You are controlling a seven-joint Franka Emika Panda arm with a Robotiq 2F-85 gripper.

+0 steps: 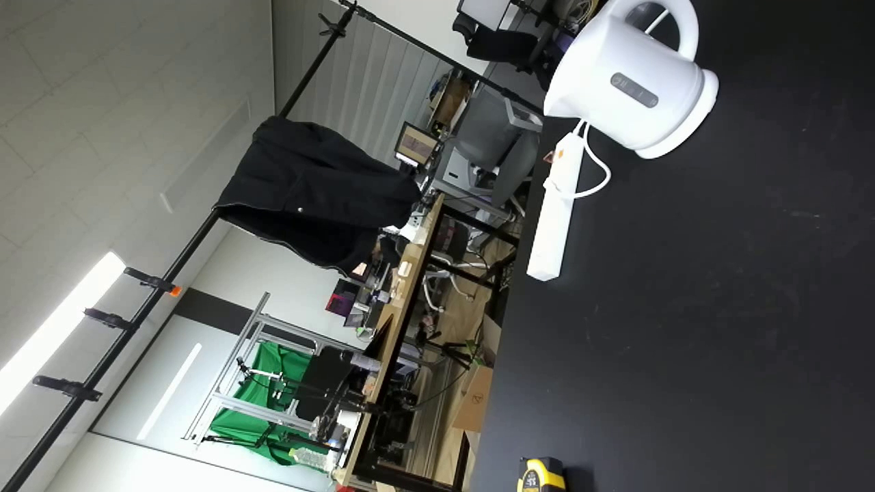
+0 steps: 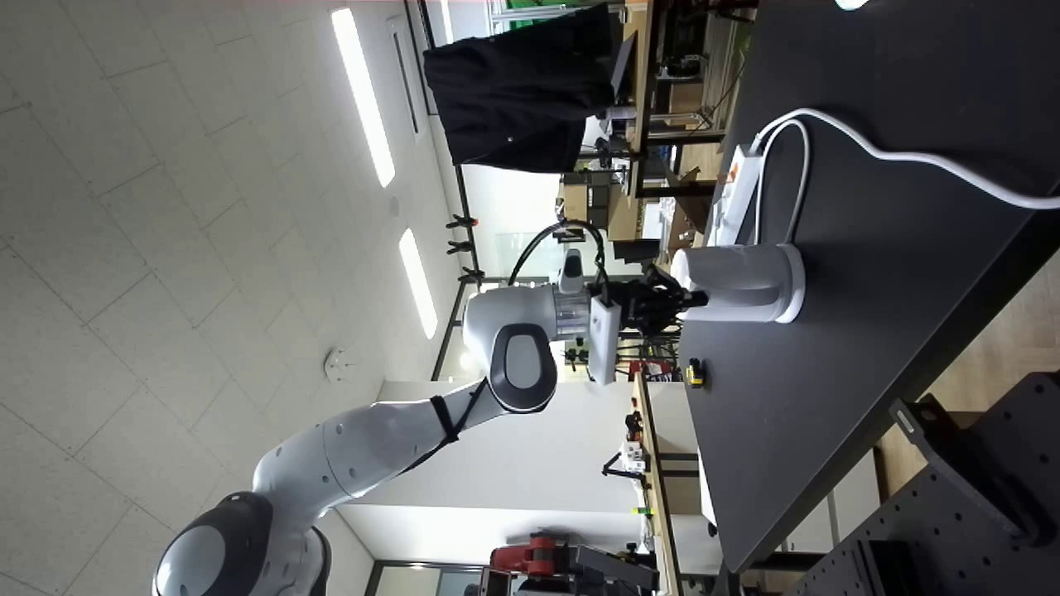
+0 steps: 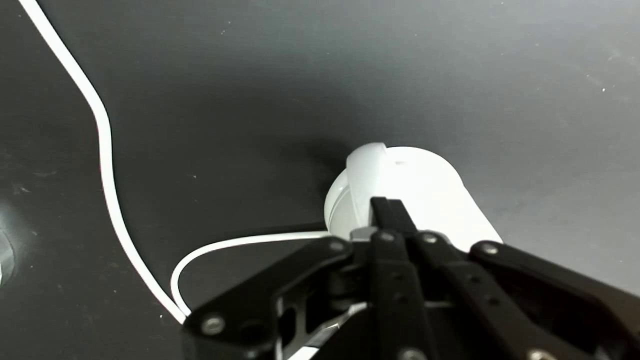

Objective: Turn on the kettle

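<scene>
The white kettle stands upright on the black table, its grey mark showing on its side. In an exterior view the kettle has its lid end towards my gripper, whose tips are at or just over the handle's top. I cannot tell whether they touch. In the wrist view my gripper has its two black fingertips together with nothing between them. They lie in front of the kettle beside its handle and hide part of it. The kettle's switch cannot be made out.
A white power strip lies beside the kettle near the table edge. A thin white cord and a thicker white cable run across the table. A yellow and black tape measure lies farther along the table.
</scene>
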